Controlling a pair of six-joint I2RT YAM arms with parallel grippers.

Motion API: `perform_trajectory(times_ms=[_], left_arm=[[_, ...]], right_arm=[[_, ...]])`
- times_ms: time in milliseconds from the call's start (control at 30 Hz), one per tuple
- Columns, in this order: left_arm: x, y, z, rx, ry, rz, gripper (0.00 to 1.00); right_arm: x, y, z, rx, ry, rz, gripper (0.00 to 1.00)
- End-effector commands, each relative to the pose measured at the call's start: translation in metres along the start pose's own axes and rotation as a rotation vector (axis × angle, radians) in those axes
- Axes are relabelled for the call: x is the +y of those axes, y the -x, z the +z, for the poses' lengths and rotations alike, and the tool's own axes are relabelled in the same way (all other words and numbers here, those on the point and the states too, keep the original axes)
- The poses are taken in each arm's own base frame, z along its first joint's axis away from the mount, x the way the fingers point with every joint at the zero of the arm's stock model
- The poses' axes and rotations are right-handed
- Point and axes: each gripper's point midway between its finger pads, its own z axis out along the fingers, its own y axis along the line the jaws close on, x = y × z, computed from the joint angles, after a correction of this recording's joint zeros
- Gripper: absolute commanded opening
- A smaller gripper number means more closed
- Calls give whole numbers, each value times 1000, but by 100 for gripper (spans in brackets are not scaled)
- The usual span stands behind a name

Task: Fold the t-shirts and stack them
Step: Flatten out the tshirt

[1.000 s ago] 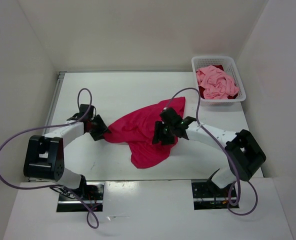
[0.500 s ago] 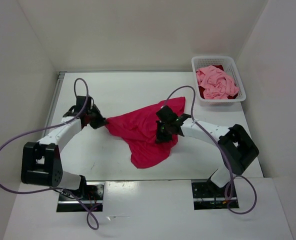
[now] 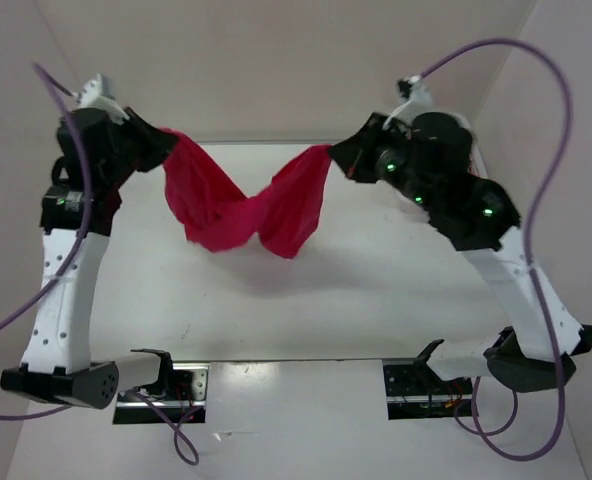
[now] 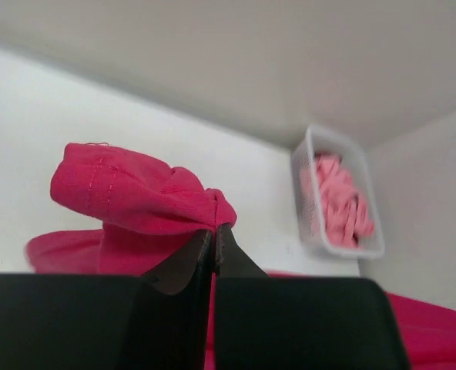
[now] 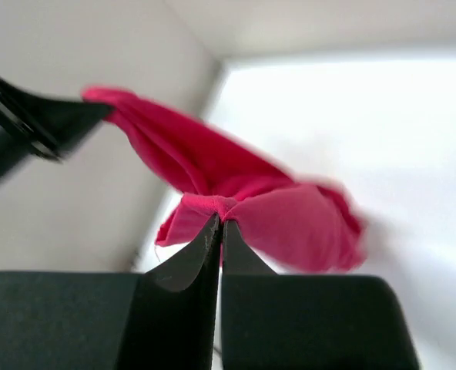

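High above the table (image 3: 396, 290), the left gripper (image 3: 163, 136) and right gripper (image 3: 333, 153) each pinch an end of the magenta-red t-shirt (image 3: 238, 208), which sags between them.

Bright even light from above; faint shadow on table (image 3: 376, 290) under shirt (image 3: 238, 218); my right wrist view motion-blurred.
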Motion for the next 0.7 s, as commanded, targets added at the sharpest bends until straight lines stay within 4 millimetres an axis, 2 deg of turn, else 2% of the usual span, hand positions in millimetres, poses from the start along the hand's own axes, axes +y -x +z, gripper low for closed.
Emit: perform_trajectory(times_ms=[0,33,100,133,200,267,333,367,433,467,500,533,567,600,633,667], left_arm=[[-21,66,-72,-228,29,105,1],[-33,86,-95,-299,13,115,1],[-31,101,-114,-363,56,127,2],[-32,108,-120,-390,64,133,2],[-34,116,-131,-426,75,144,3],[-33,118,-125,-425,80,166,6],[-33,112,-102,-376,63,182,7],[-31,107,-91,-352,62,184,7],[-17,89,-55,-266,82,198,8],[-3,72,-25,-191,107,208,8],[-3,68,-12,-169,97,209,8],[4,54,9,-116,89,217,10],[11,44,27,-75,94,214,10],[24,28,58,-11,110,209,10],[28,18,77,24,96,206,10],[36,11,94,45,108,203,10]], right_arm=[[31,85,-83,-242,81,-42,0],[38,99,-97,-289,109,-44,0],[51,123,-122,-368,157,-37,0],[53,128,-128,-384,167,-34,0],[56,133,-132,-405,177,-42,0],[50,126,-120,-388,153,-57,0],[42,116,-102,-359,122,-64,0],[28,103,-80,-325,76,-71,0],[16,87,-59,-285,60,-81,0],[1,71,-40,-240,38,-88,0],[-10,67,-32,-231,12,-87,0],[-24,45,-7,-162,-10,-93,0],[-31,40,5,-155,-25,-102,0],[-38,31,16,-125,-43,-104,0],[-42,25,27,-108,-53,-117,0],[-52,10,46,-67,-76,-128,0]])
